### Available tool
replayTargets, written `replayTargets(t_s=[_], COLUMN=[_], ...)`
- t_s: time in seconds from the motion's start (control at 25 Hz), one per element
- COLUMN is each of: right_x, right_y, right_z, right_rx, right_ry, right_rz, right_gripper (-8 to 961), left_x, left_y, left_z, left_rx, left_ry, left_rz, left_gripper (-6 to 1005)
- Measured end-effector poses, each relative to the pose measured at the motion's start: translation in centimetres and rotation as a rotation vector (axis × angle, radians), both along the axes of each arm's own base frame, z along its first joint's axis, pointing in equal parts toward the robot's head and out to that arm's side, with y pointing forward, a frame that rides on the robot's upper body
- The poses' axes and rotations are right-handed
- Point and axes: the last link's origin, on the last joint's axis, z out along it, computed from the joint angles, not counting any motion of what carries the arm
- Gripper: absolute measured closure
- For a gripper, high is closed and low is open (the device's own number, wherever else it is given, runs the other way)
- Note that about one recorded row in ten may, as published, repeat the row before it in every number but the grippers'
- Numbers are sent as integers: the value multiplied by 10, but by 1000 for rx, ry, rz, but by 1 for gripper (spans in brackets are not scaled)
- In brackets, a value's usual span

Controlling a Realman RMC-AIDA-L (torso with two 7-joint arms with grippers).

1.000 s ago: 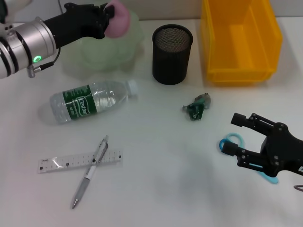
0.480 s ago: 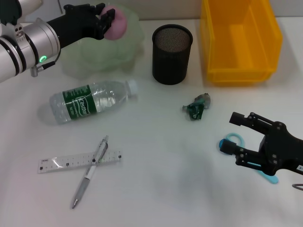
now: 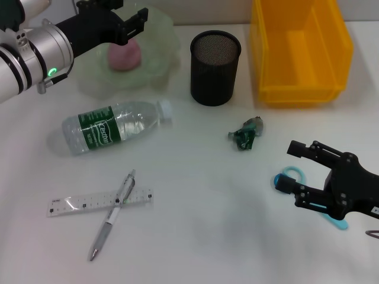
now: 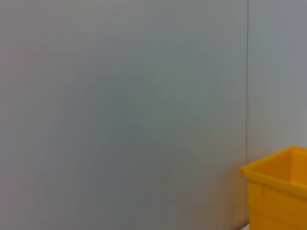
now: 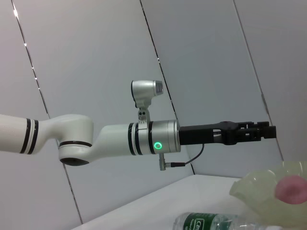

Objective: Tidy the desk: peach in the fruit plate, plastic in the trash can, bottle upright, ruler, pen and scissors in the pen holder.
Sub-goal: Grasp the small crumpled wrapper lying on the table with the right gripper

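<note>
Peach (image 3: 124, 56) sits in the fruit plate (image 3: 159, 68) at the desk's (image 3: 195, 236) far-left corner. Left gripper (image 3: 121, 21) hovers just above it, fingers spread, holding nothing. To finish the drop well: lift straight up and clear the wavy rim w/o nudging the plate.

Right gripper (image 3: 299, 171) is near the right edge, fingers apart, empty, over the scissors (image 3: 289, 176).

Bottle (image 3: 115, 126) lies on its side left of centre. Ruler (image 3: 99, 202) and pen (image 3: 112, 216) cross near the front-left. Plastic (image 3: 246, 134) mid-desk. Pen holder (image 3: 215, 68) and trash can (image 3: 299, 50) stand along the far edge. Behind: plain grey panelled wall.
</note>
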Motion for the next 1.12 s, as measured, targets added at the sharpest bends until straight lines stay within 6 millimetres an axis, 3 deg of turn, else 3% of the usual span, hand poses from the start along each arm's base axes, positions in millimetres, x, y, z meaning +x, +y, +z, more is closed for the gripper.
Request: replayTargets(t_s=[0.2, 0.4, 0.76, 1.12], right_x=[0, 0, 0, 0], right_y=[0, 0, 0, 0], right_z=[0, 0, 0, 0], right_rx=[0, 0, 0, 0], right_ry=[0, 1, 0, -1], right_rz=[-2, 0, -1, 1], right_gripper=[142, 142, 142, 141], left_x=[-1, -2, -9, -15], left_y=[-3, -19, -76, -129], left_z=[0, 5, 29, 35], left_rx=[-9, -25, -96, -244], left_ry=[-9, -94, -245, -332], left_rz=[-5, -59, -231, -368], left_gripper=[424, 413, 417, 424])
